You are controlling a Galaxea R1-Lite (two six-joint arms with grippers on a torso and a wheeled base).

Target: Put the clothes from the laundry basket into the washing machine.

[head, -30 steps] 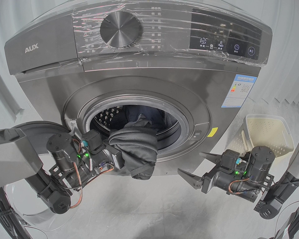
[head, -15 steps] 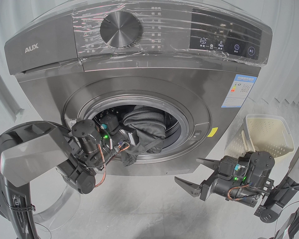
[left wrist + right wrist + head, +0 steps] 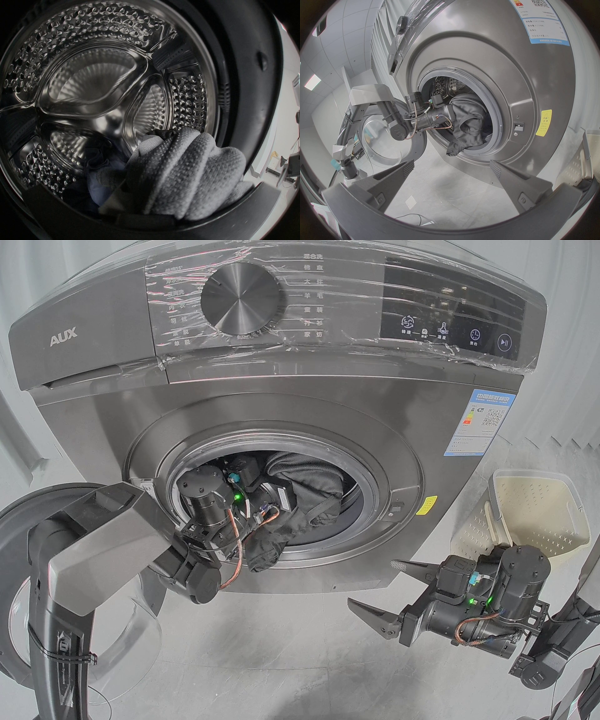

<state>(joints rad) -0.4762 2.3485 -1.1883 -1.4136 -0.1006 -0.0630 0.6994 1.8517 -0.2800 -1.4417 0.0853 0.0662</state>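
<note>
A black garment (image 3: 312,480) is gripped by the left hand (image 3: 284,495) inside the washing machine (image 3: 400,427) opening, the right hand (image 3: 372,583) being released

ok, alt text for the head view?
The left gripper holds a dark garment in the open doorway of the washing machine, some cloth hanging over the rim. The right gripper hangs open in front of the machine, near a cream laundry basket.

One washer (image 3: 281,396), one basket (image 3: 584,521), two garments (image 3: 306,487)

Grey floor (image 3: 281,646); pale wall (image 3: 322,118).
</note>
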